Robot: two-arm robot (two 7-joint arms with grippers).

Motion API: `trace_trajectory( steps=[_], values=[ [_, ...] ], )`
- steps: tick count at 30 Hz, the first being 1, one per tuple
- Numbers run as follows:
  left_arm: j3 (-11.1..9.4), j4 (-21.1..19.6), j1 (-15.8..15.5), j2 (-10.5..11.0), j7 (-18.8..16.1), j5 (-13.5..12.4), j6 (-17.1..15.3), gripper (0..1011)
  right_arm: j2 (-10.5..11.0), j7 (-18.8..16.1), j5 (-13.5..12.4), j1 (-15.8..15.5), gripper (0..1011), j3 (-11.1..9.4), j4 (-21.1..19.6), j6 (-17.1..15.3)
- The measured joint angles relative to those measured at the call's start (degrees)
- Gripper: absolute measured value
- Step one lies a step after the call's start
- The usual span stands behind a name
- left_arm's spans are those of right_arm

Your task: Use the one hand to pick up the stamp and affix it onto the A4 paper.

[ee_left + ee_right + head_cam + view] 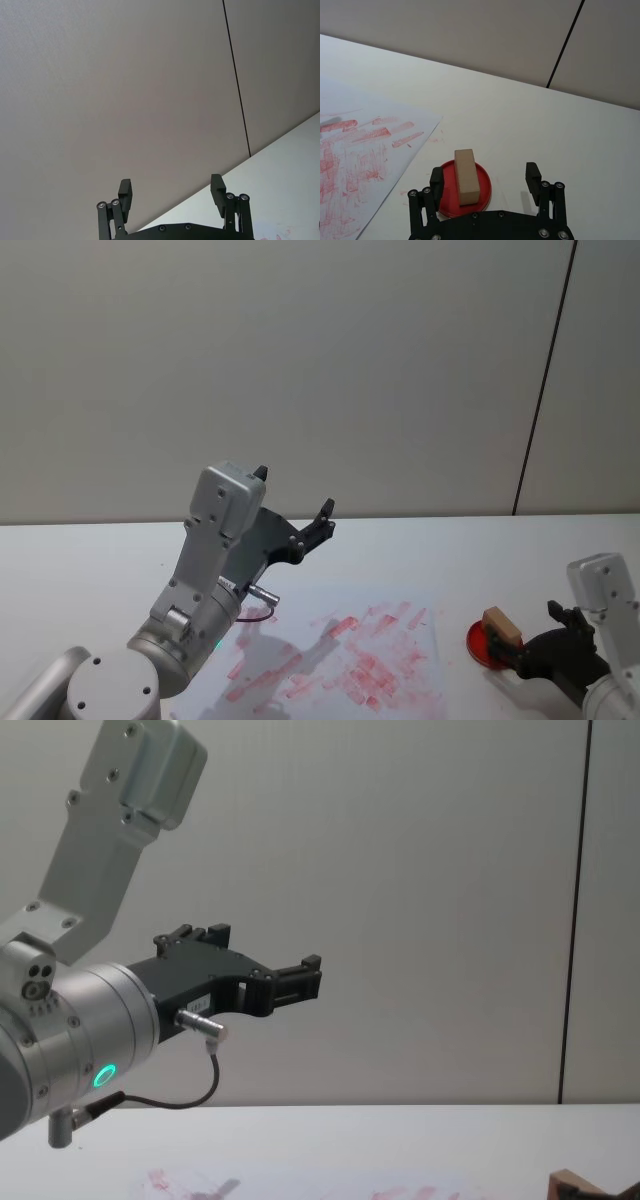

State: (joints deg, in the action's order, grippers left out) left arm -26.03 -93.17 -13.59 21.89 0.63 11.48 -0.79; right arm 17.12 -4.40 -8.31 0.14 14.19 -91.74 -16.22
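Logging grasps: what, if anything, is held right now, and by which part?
Nothing is held. The right gripper is open, its fingers clear of the stamp lying on the red pad; the left gripper is raised, open, empty.

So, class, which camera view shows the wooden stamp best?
The right wrist view: the stamp lies whole on the red ink pad, by the open right gripper. The head view shows it small, the chest view just a corner. The left gripper hangs raised, open.
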Motion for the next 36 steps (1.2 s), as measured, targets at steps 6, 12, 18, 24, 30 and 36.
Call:
trace_trajectory(
  steps=[6, 12, 18, 24, 30, 36],
  values=[
    [0.0, 0.0, 0.0, 0.0, 0.0, 0.0, 0.0, 1001, -0.9, -0.5, 1.2, 1.2, 1001, 0.4, 2.1, 0.0],
    [0.0, 0.0, 0.0, 0.0, 0.0, 0.0, 0.0, 1001, -1.8, -1.1, 2.3, 2.4, 1001, 0.8, 4.2, 0.4],
    [0.0, 0.0, 0.0, 0.0, 0.0, 0.0, 0.0, 1001, -2.4, -1.4, 3.0, 3.1, 961, 1.1, 5.4, 0.7],
    [0.0, 0.0, 0.0, 0.0, 0.0, 0.0, 0.0, 1001, -2.8, -1.6, 3.4, 3.6, 808, 1.3, 6.3, 0.9],
    [0.0, 0.0, 0.0, 0.0, 0.0, 0.0, 0.0, 1001, -3.0, -1.7, 3.7, 3.9, 620, 1.4, 6.8, 1.1],
    [0.0, 0.0, 0.0, 0.0, 0.0, 0.0, 0.0, 1001, -3.1, -1.8, 3.9, 4.1, 423, 1.4, 7.1, 1.1]
  ],
)
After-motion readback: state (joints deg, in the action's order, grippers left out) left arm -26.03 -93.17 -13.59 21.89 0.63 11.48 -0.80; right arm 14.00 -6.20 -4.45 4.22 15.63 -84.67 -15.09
